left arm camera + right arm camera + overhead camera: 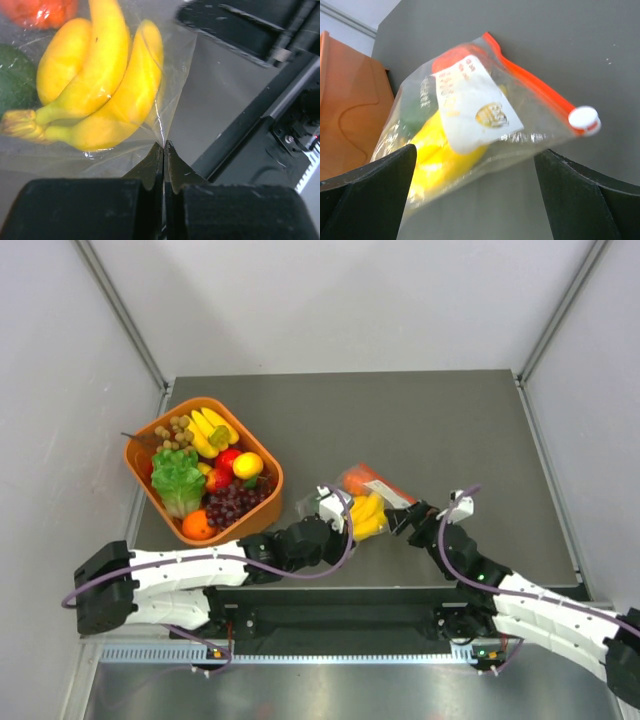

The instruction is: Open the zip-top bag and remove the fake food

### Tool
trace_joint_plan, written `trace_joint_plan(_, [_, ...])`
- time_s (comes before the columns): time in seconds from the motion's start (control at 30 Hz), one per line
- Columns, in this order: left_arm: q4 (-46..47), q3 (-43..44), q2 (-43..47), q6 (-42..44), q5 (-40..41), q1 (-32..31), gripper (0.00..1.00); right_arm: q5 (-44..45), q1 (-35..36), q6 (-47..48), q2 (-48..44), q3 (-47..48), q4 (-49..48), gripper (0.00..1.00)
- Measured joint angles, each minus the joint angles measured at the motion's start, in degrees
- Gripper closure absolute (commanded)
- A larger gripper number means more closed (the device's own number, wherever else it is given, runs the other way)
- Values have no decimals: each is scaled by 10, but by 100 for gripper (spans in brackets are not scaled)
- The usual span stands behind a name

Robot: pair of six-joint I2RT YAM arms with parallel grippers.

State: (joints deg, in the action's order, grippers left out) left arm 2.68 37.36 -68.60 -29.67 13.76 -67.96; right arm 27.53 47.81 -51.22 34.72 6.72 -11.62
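Note:
The zip-top bag hangs above the grey table near the front edge, with a yellow banana bunch and an orange-red fruit inside. My left gripper is shut on the bag's clear corner. That view shows the bananas, the red fruit and a dark green fruit through the plastic. My right gripper is open, just right of the bag. In its view the bag hangs tilted ahead, with the orange-red zip strip and white slider at the right.
An orange basket full of toy fruit, lettuce and grapes stands at the left of the table; its wall shows in the right wrist view. The table's front edge and the arm mounts lie close in front of the bag.

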Motion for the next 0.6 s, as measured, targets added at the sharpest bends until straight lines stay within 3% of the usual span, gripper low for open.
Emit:
trace_joint_plan(0.07, [4,-7,9,0,-2,-11,100,-1,-2,0,40,0,-36,3])
trace_joint_plan(0.13, [10,-12,18,0,-9,-24,100,-4,-3,2,76,0,-69,13])
trace_joint_plan(0.17, [13,-14,21,0,-12,-29,100,-6,-4,6,92,-1,-89,21])
trace_joint_plan(0.2, [17,-16,24,1,-18,-33,100,-9,-4,9,101,-2,-105,35])
trace_joint_plan(0.23, [20,-17,26,2,-26,-37,98,-13,-4,19,106,-5,-125,40])
trace_joint_plan(0.27, [24,-18,26,4,-35,-40,91,-16,-4,25,107,-9,-147,46])
trace_joint_plan(0.3, [27,-19,26,8,-43,-43,76,-17,-4,34,105,-14,-165,56])
trace_joint_plan(0.37, [29,-20,26,17,-63,-50,62,-22,-4,57,90,-20,-190,69])
trace_joint_plan(0.4, [29,-20,26,19,-70,-53,53,-24,-4,73,79,-22,-201,86])
trace_joint_plan(0.43, [29,-20,26,25,-77,-58,41,-29,-4,93,64,-22,-205,93])
trace_joint_plan(0.5, [26,-20,27,35,-86,-64,36,-39,-4,130,26,-22,-211,100])
trace_joint_plan(0.6, [7,-15,41,49,-90,-69,33,-62,-4,200,-38,-19,-207,100])
